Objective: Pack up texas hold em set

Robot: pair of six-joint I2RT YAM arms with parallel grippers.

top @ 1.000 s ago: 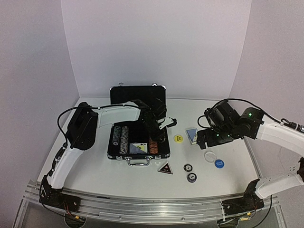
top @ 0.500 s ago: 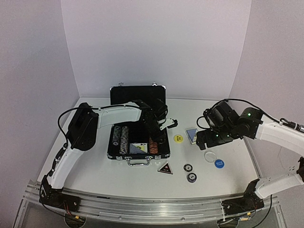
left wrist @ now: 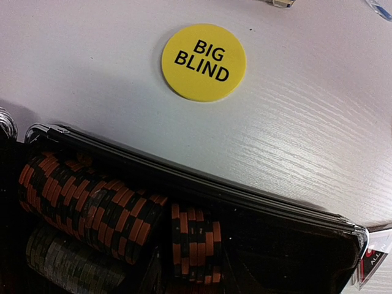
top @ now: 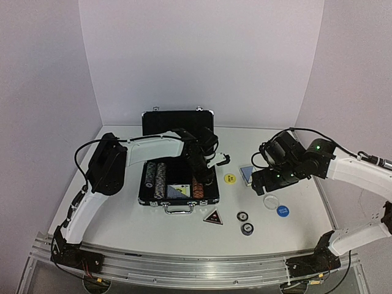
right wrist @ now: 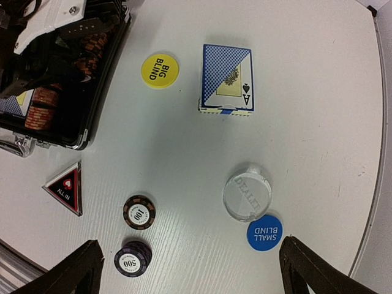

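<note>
While my left claw (top: 208, 166) hung over the orange chips (left wrist: 92, 196) in the briefcase (top: 177, 121), I could not tell its grip, my right claw (right wrist: 191, 257) was released, empty.

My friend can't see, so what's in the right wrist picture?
The open right gripper looks down on a white table: a blue card deck, yellow disc, clear disc, blue disc, two loose chips and a triangular marker lie outside the briefcase at the left.
</note>
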